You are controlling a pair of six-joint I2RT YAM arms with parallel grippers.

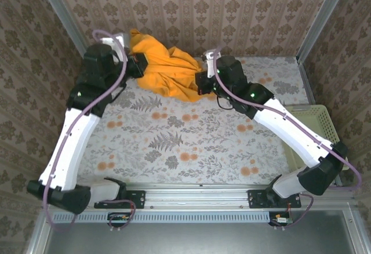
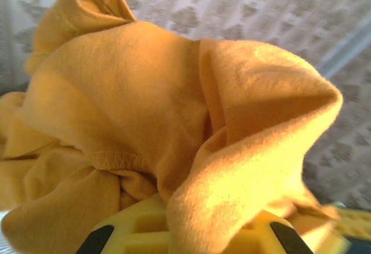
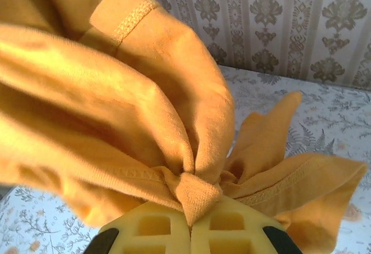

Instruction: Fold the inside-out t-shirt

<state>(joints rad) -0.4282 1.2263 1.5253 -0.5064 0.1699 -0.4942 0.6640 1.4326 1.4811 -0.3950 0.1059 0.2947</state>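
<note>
Presently the mustard-orange t-shirt [image 1: 168, 71] is hanging bunched in a crumpled mass above the far side of the desk [image 1: 191, 144], close to the patterned wall [image 1: 203, 10], strung between the two arms. Left fingers [image 2: 136, 231] are clamping shut on a thick fold at its left end; cloth is draping over them, with a stitched hem [image 2: 113, 160] running just above. Right fingers [image 3: 153, 228] are pinching closed on a gathered knot of fabric at its right end, seams fanning out to both sides. Whether the lower folds are touching the desk, cannot tell. Left arm [image 1: 78, 138] is reaching in from near left, right arm [image 1: 290, 126] from near right. Pale mesh basket [image 1: 324, 123] is sitting at the desk's right edge, well apart from the shirt.
</note>
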